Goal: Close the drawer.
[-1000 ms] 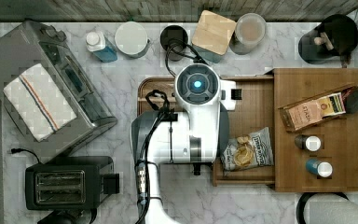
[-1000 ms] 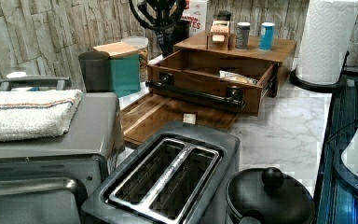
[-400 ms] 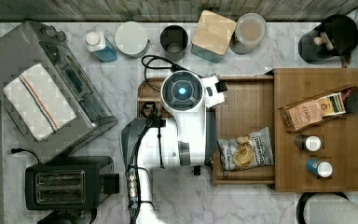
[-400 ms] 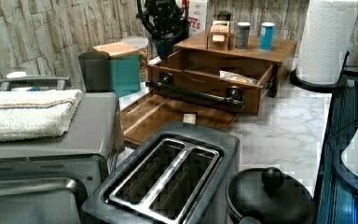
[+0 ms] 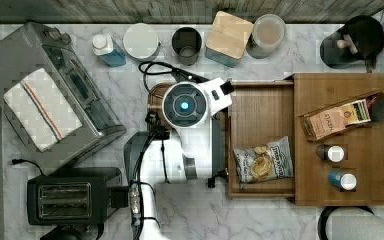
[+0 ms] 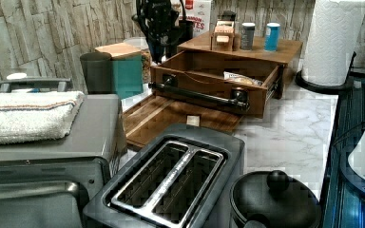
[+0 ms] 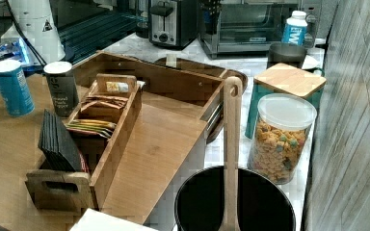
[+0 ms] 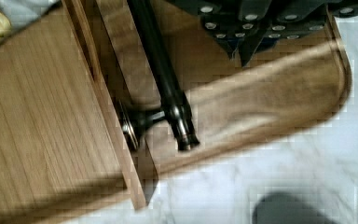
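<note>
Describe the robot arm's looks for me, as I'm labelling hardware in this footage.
In the top view, the white, rounded arm has grey joint sections and a dark circular cap with a small blue light. Thin black cables loop off it, with more wiring near its base. In the wrist view, the black claw shows rows of small pale screws.

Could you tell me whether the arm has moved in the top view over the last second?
Yes. Its round wrist cap has shifted toward the top view's left, off the drawer and over the tray beside it.
</note>
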Controlling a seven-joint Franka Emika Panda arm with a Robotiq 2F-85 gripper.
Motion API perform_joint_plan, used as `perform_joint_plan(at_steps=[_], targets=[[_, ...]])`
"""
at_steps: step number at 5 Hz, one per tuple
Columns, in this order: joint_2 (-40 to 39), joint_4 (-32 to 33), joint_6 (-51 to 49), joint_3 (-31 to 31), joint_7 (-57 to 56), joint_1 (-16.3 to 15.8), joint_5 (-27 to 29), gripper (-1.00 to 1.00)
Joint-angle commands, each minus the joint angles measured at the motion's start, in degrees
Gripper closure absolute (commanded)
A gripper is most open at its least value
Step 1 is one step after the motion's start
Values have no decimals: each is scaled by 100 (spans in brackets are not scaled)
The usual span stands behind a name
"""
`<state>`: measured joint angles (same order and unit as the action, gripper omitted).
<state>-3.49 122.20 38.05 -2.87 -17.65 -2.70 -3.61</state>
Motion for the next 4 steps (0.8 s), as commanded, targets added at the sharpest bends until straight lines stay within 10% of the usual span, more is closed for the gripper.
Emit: perform_joint_plan(at_steps=[1,4], targets=[[-352,480,299,-343,-55,-310,-600,100],[-637,750,850,-128,-522,-160,-660,100]])
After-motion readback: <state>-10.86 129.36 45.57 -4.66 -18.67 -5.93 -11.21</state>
